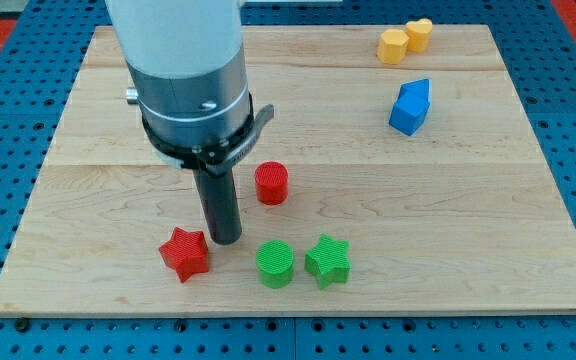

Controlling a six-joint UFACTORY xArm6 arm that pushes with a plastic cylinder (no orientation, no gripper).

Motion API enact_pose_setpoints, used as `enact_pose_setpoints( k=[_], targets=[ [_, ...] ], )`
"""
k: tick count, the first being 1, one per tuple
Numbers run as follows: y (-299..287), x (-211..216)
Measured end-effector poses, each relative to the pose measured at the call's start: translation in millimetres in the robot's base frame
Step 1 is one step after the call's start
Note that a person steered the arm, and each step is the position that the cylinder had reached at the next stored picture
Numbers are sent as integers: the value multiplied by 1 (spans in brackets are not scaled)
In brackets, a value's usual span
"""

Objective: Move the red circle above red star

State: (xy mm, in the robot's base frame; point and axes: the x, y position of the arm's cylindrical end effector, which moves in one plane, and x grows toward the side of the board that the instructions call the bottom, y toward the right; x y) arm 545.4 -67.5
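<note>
The red circle (271, 184) is a short red cylinder standing near the middle of the wooden board (468, 200). The red star (185, 253) lies lower and to the view's left of it, near the board's bottom edge. My tip (226, 240) rests on the board between the two, just to the right of the red star's upper point and below-left of the red circle, touching neither that I can tell. The arm's white and grey body (190, 80) hides the board above the tip.
A green circle (275, 264) and a green star (328, 260) lie side by side just right of my tip, near the bottom edge. A blue block (410, 107) sits at the upper right. Two yellow blocks (404, 41) touch at the top edge.
</note>
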Motion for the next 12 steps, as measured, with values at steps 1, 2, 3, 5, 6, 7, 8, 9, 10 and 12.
enact_pose_setpoints(
  k=[1, 2, 3, 5, 6, 7, 8, 9, 10, 12],
  targets=[
    [0, 20],
    [-76, 29],
    [-126, 26],
    [64, -36],
    [100, -38],
    [53, -59],
    [12, -64],
    [98, -108],
    [10, -95],
    [-133, -55]
  ],
)
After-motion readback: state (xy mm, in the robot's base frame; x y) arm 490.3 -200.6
